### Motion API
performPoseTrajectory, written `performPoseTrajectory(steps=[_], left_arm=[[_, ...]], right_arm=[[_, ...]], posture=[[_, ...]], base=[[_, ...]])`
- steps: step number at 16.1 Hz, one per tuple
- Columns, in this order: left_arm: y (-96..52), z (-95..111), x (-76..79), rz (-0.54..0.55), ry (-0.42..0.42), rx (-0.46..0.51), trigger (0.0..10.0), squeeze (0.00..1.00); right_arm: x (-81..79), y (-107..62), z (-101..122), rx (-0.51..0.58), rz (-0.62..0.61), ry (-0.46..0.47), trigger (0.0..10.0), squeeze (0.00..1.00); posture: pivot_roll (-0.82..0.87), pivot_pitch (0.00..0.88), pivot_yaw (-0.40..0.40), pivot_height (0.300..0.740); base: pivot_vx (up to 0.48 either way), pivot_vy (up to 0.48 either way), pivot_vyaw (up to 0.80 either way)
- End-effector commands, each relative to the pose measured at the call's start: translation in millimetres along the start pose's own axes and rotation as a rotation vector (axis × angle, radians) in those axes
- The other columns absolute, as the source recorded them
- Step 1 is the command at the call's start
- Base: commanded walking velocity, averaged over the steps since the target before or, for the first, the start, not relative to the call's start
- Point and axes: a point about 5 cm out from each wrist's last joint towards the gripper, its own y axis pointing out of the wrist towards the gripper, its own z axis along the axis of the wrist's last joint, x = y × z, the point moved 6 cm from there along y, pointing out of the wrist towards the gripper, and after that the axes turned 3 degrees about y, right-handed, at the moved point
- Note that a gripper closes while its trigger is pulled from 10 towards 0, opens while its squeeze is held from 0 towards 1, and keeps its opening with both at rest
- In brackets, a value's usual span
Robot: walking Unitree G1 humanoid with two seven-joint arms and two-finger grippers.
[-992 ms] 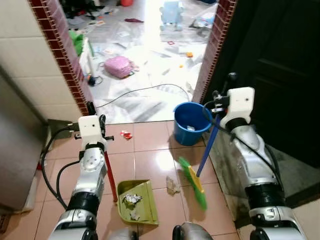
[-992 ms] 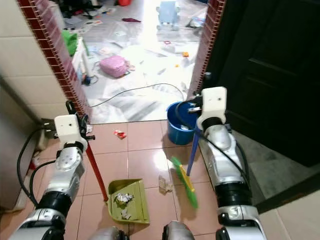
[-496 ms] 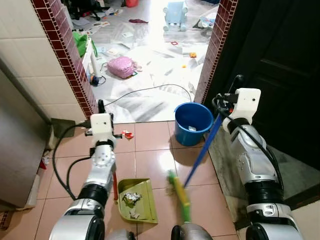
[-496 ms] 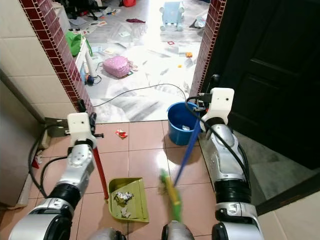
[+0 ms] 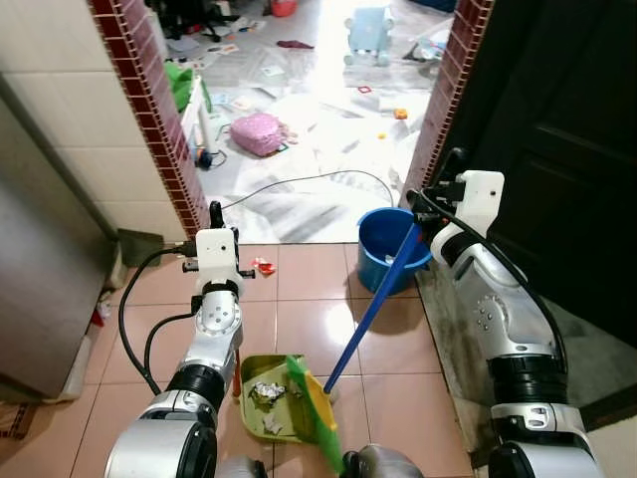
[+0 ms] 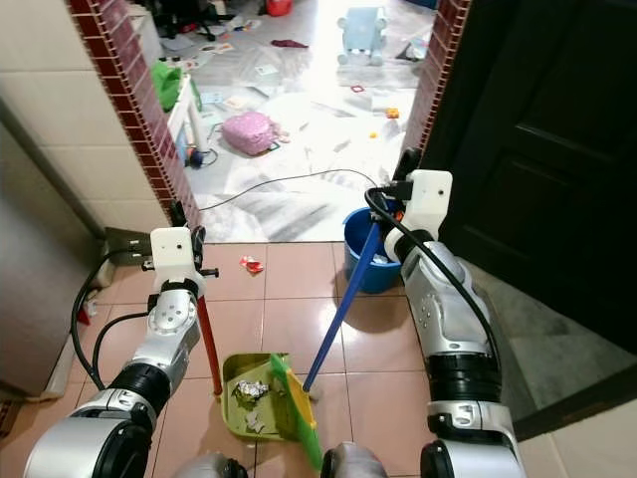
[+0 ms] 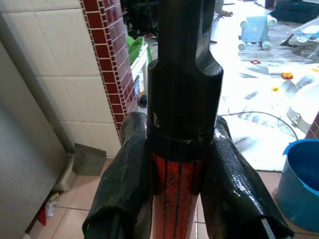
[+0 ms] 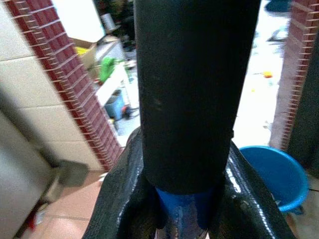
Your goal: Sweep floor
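Observation:
A green dustpan [image 5: 261,410] lies on the pink floor tiles with crumpled litter [image 5: 265,392] inside. Its red handle [image 6: 208,339] rises to my left gripper [image 5: 214,213], which is shut on the handle's black top [image 7: 182,74]. My right gripper [image 5: 450,165] is shut on the top of a blue broom handle [image 5: 370,309]. That handle slants down to the left, and the green broom head [image 5: 310,406] rests against the dustpan's open right edge. In the right wrist view the fingers [image 8: 124,199] clamp the blue handle [image 8: 183,215].
A blue bucket [image 5: 376,245] stands by the doorway, just past the broom handle. A red wrapper [image 5: 264,266] lies on the tiles. A dark door [image 5: 557,129] is at the right, a grey cabinet [image 5: 40,269] at the left. A black cable [image 5: 299,184] crosses the littered room beyond.
The broom head has swept leftward across the tiles to the dustpan's edge, and the paper scrap that lay beside it is out of sight. The camera has shifted slightly.

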Motion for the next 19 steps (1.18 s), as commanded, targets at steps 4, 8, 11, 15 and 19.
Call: performPoseTrajectory(steps=[4,8,11,15,19], left_arm=[[-3.3,-13,8.2,-0.037,0.010,-0.055,10.0,0.00],[-7.3,-26,26.2,-0.165,-0.035,-0.144,10.0,0.00],[-12.2,-37,34.5,-0.225,-0.020,-0.200,10.0,0.00],[-17.8,-48,45.0,-0.311,0.008,-0.264,10.0,0.00],[-25.1,-56,53.6,-0.397,0.032,-0.304,10.0,0.00]], right_arm=[[-46.0,-1.8,33,0.039,0.243,0.013,10.0,0.00],[-63.3,-6.3,72,0.155,0.336,-0.202,10.0,0.00],[-70.6,-10.2,87,0.191,0.399,-0.298,10.0,0.00],[-59.6,-7.1,91,0.202,0.365,-0.383,10.0,0.00],[-10.0,3.5,43,0.034,0.059,-0.475,10.0,0.00]], posture=[[-0.19,0.023,0.022,0.740],[-0.18,0.030,0.028,0.740],[-0.17,0.033,0.028,0.740],[-0.17,0.039,0.023,0.740],[-0.16,0.049,0.033,0.740]], base=[[0.000,0.000,0.00],[0.000,0.000,0.00],[0.000,0.000,0.00],[0.000,0.000,0.00],[0.000,0.000,0.00]])
